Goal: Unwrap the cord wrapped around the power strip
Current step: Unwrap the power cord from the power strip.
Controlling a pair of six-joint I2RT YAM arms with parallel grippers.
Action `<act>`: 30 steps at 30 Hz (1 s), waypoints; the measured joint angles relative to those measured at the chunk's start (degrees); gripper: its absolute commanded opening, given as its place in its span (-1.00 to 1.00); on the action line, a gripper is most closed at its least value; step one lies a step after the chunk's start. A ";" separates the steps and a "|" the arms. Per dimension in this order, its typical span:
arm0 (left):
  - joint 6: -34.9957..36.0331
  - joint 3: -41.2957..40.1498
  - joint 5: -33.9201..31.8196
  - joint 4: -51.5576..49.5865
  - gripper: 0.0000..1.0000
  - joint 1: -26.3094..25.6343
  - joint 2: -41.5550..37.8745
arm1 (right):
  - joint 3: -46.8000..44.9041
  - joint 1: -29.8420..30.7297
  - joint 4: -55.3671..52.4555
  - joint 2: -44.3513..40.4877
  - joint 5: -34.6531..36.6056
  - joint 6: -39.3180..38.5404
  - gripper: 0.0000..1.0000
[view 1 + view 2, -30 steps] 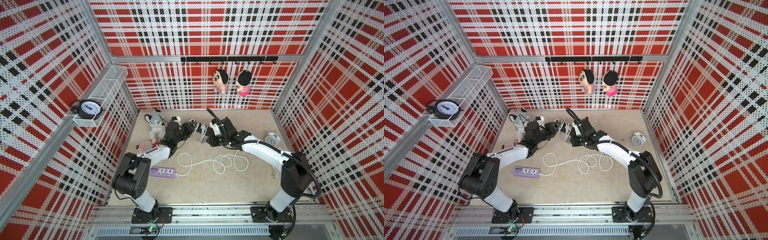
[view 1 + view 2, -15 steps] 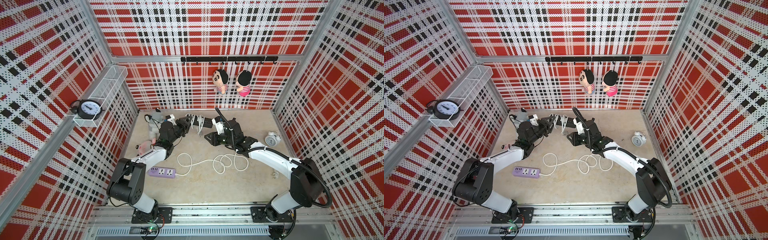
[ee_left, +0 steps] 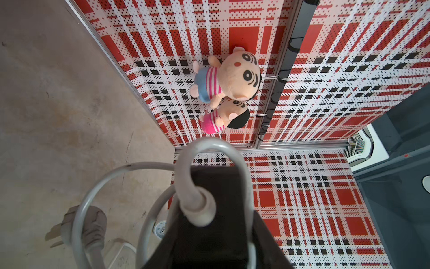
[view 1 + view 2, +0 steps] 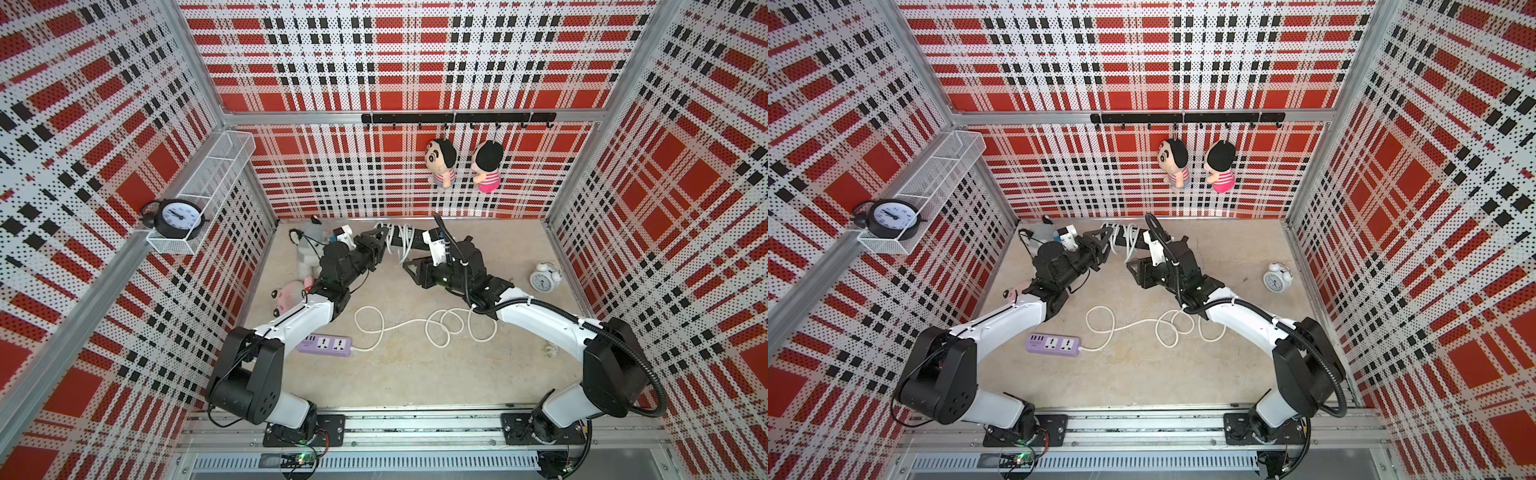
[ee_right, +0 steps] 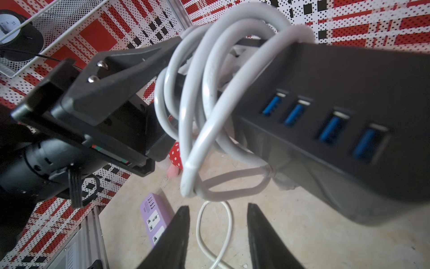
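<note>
A black power strip hangs in the air near the back wall. It has blue USB ports, and its white cord is looped round it several times. My left gripper is shut on one end of the strip. The cord arches over that end, and the plug dangles below it. My right gripper is open just under the loops, with nothing between its fingers.
A purple power strip lies on the floor, its loose white cord curling across the middle. A white alarm clock stands at the right. Plush toys sit at the back left, and two dolls hang on the back wall.
Both arms carried the black strip up and towards the back wall. My right gripper's jaws opened and now stand apart just below the cord loops.
</note>
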 measured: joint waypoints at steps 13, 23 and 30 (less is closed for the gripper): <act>-1.42 0.24 -0.39 -0.31 -1.00 -0.15 -2.01 | 0.13 1.86 2.12 0.04 2.45 -0.17 -0.63; -0.20 0.24 -3.30 -0.83 -1.00 -0.63 -3.98 | 4.50 1.86 -3.26 -0.79 3.23 5.40 -0.17; 1.88 0.24 -4.66 -2.58 -1.00 -1.42 -4.00 | 7.50 1.86 -4.92 -0.96 3.19 8.85 -0.23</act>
